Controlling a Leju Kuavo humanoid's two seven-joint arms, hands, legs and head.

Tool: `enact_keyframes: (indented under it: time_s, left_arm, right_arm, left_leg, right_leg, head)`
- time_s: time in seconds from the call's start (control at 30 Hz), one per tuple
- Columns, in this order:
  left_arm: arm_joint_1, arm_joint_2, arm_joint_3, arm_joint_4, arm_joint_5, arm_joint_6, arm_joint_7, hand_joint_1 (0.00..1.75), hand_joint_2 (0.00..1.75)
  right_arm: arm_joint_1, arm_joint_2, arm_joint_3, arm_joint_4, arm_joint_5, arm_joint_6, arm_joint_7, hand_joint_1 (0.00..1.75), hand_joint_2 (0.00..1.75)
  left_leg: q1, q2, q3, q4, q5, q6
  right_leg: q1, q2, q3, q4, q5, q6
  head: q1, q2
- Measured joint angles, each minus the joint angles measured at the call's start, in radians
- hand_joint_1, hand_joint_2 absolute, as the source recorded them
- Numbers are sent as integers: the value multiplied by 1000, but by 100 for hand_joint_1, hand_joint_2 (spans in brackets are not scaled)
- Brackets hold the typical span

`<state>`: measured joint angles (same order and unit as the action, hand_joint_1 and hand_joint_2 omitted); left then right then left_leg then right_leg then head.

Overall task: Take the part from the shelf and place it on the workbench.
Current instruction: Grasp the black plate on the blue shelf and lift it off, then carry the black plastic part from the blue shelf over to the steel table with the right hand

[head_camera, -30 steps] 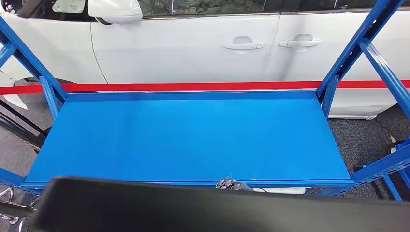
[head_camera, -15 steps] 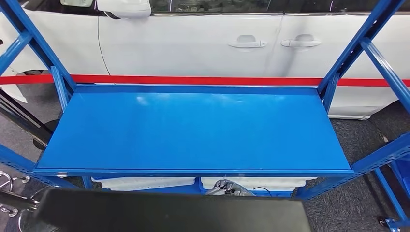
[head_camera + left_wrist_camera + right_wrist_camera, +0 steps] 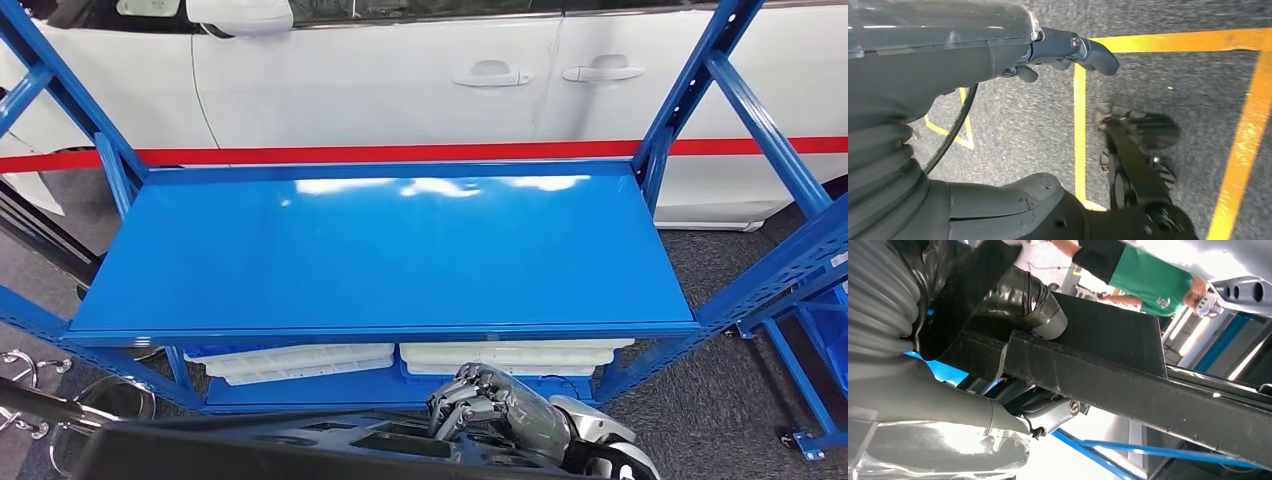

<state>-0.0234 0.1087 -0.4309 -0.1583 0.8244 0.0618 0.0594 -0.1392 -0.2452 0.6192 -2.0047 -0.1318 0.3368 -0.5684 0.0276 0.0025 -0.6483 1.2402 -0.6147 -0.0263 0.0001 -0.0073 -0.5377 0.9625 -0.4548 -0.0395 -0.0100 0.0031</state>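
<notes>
The right hand (image 3: 500, 405) grips the long flat black moulded plastic part (image 3: 300, 450) low in the head view, its dark fingers (image 3: 462, 392) curled over the part's far edge. In the right wrist view the thick grey thumb (image 3: 1035, 307) presses against one face of the part (image 3: 1128, 385) while the fingers wrap the other side, so the grasp is closed on it. The part lies roughly level, in front of the blue metal shelf rack (image 3: 400, 250) and below its glossy blue top shelf. White flat trays (image 3: 300, 360) lie side by side on the lower shelf, just beyond the hand. Behind the rack stands a white car (image 3: 400, 80) with a red barrier tape (image 3: 400, 153) across it. The left hand (image 3: 1063, 50) hangs over grey floor with yellow lines (image 3: 1079, 130), fingers open, holding nothing
</notes>
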Motion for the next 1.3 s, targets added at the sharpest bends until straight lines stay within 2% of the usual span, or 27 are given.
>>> enact_keyframes:
  time_s: [0.03,0.07,0.13,0.2,0.27,0.33,0.37,0.4,0.47,0.5,0.53,0.57,0.6,0.67,0.7,0.73,0.8,0.87,0.9,1.0,1.03,1.07,1.1,1.13,1.2,1.23,1.3]
  left_arm:
    - [1,0,0,0,1,0,-1,0,175]
    - [1,0,1,0,2,0,-3,0,175]
    - [1,0,3,0,5,0,-8,0,175]
    - [1,0,5,0,10,0,-12,0,175]
    - [1,0,6,0,13,0,-15,0,175]
    - [1,-1,6,0,13,-1,-16,0,175]
    - [1,-2,6,0,13,-2,-17,0,175]
    - [2,-3,6,0,13,-2,-18,0,175]
    - [2,-4,6,0,13,-2,-19,0,175]
    - [2,-4,6,0,13,-3,-19,0,175]
    - [2,-4,6,0,13,-3,-19,0,175]
    - [2,-4,6,0,13,-3,-19,0,175]
    - [2,-4,6,0,13,-3,-19,0,175]
    - [2,-4,6,0,13,-2,-19,0,175]
    - [2,-5,6,0,13,-2,-18,0,175]
    - [1,-6,6,0,12,-2,-18,0,175]
    - [2,-6,6,0,11,-2,-17,0,175]
    - [3,-6,5,1,9,-4,-16,0,175]
    - [3,-6,5,1,7,-7,-17,0,175]
    - [1,-6,3,1,1,-16,-23,0,175]
    - [1,-6,3,1,-1,-19,-24,0,175]
    - [1,-6,3,1,-2,-20,-25,0,175]
    - [1,-6,2,1,-2,-21,-27,0,175]
    - [0,-6,2,1,-3,-21,-28,0,175]
    - [-3,-6,-1,1,-4,-24,-34,0,175]
    - [-5,-5,-2,1,-4,-25,-37,0,175]
    - [-8,-4,-3,1,-5,-28,-43,0,175]
  right_arm:
    - [0,-2,0,0,1,0,0,175,175]
    - [-1,-5,0,0,2,1,1,175,175]
    - [-5,-12,-2,0,3,1,3,175,175]
    - [-11,-18,-4,0,4,2,6,175,175]
    - [-16,-24,-7,-1,5,1,8,175,175]
    - [-17,-31,-9,-1,6,-1,9,175,175]
    - [-16,-35,-11,-2,6,-4,10,175,175]
    - [-15,-38,-13,-3,7,-8,10,175,175]
    - [-11,-44,-17,-4,9,-15,11,175,175]
    - [-8,-45,-18,-4,10,-16,11,175,175]
    - [-6,-47,-19,-4,10,-16,11,175,175]
    - [-5,-48,-20,-4,10,-16,11,175,175]
    - [-4,-49,-21,-4,10,-16,11,175,175]
    - [-4,-50,-23,-7,14,-18,11,175,175]
    - [-3,-50,-23,-9,17,-21,11,175,175]
    - [-2,-50,-23,-12,21,-26,10,175,175]
    - [2,-50,-24,-19,32,-38,10,175,175]
    - [5,-50,-24,-24,43,-49,9,175,175]
    - [5,-50,-24,-26,47,-53,9,175,175]
    - [4,-50,-23,-32,53,-59,12,175,175]
    - [4,-50,-23,-33,53,-59,13,175,175]
    - [4,-50,-23,-34,53,-60,14,175,175]
    - [4,-50,-23,-34,53,-60,15,175,175]
    - [3,-51,-23,-34,53,-60,17,175,175]
    - [-1,-51,-23,-36,53,-57,18,175,175]
    - [-5,-51,-23,-38,53,-54,19,175,175]
    - [-15,-51,-23,-43,53,-50,20,175,175]
  left_leg:
    - [0,0,0,28,-2,0]
    - [-1,0,19,17,17,2]
    - [-3,0,106,-112,78,11]
    - [-9,-1,188,-251,106,21]
    - [-16,-2,210,-299,106,27]
    - [-11,0,200,-306,117,37]
    - [-8,3,192,-307,125,45]
    - [-5,6,182,-307,133,53]
    - [-7,9,158,-297,145,63]
    - [-8,10,144,-293,151,63]
    - [-8,10,132,-289,157,62]
    - [-7,10,121,-285,163,60]
    - [-7,10,112,-282,168,57]
    - [-7,9,101,-279,177,50]
    - [-7,8,97,-278,182,45]
    - [-7,8,93,-278,188,38]
    - [-5,8,86,-278,201,23]
    - [-5,7,73,-264,184,13]
    - [-5,6,60,-235,152,10]
    - [-4,5,-1,-42,15,6]
    - [-4,5,-12,15,-4,5]
    - [-4,4,-9,43,2,4]
    - [-4,5,10,36,28,4]
    - [-4,4,46,-6,62,6]
    - [-6,4,151,-155,100,14]
    - [-8,3,196,-225,97,18]
    - [-13,2,234,-298,85,23]
  right_leg:
    - [3,0,-11,3,6,0]
    - [5,0,-20,5,12,0]
    - [6,0,-31,7,21,4]
    - [8,0,-37,10,30,12]
    - [8,-1,-44,10,43,24]
    - [8,0,-53,15,41,36]
    - [7,2,-62,34,19,43]
    - [5,4,-77,74,-20,49]
    - [-3,7,-120,209,-115,61]
    - [-6,7,-137,274,-144,66]
    - [-10,7,-142,314,-151,70]
    - [-13,6,-128,316,-134,72]
    - [-15,6,-95,277,-103,73]
    - [-15,7,5,127,-51,67]
    - [-13,7,47,56,-45,61]
    - [-10,8,71,12,-47,55]
    - [-5,8,76,-13,-50,45]
    - [-9,2,63,-18,-35,29]
    - [-11,0,54,-20,-25,20]
    - [-9,-4,13,-7,-4,7]
    - [-7,-5,-3,-1,3,6]
    - [-6,-5,-18,5,10,6]
    - [-5,-5,-32,10,17,8]
    - [-4,-4,-44,13,25,10]
    - [-3,-4,-60,18,40,17]
    - [-1,-4,-65,20,47,22]
    - [1,-5,-72,22,62,33]
  head:
    - [0,0]
    - [0,0]
    - [0,0]
    - [0,0]
    - [0,0]
    - [0,0]
    - [0,0]
    - [1,0]
    - [1,0]
    - [1,0]
    - [1,0]
    - [1,0]
    - [1,0]
    - [1,0]
    - [1,0]
    - [1,0]
    - [1,0]
    - [1,0]
    - [0,0]
    - [0,0]
    - [0,0]
    - [0,0]
    - [0,0]
    - [0,0]
    - [0,0]
    - [0,0]
    - [0,0]
